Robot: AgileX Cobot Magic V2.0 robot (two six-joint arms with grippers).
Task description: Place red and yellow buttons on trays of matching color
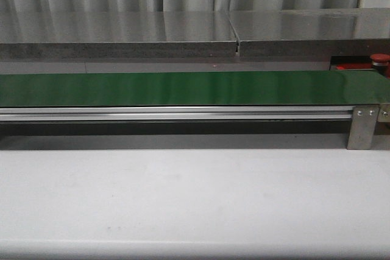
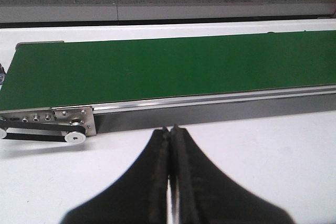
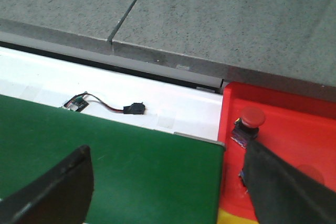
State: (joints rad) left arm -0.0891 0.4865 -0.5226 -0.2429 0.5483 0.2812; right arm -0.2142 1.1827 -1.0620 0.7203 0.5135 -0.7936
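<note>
One long green conveyor belt [image 1: 183, 88]. One flat bright red tray [image 3: 310, 129] with a low rim, at 3 o'clock of the belt's end. Two red mushroom-capped buttons [image 3: 252, 117], standing on that tray. One small wired electronic part [image 3: 107, 106] on the white table [image 1: 195, 199]. Two black grippers: left gripper [image 2: 171, 145], right gripper [image 3: 168, 182].

Flat bright red tray [image 3: 294, 129] is cut off by the picture's edge and partly hidden behind the right pincer's dark finger [image 3: 283, 187]. Long green belt [image 1: 183, 88] runs past both frame edges.
</note>
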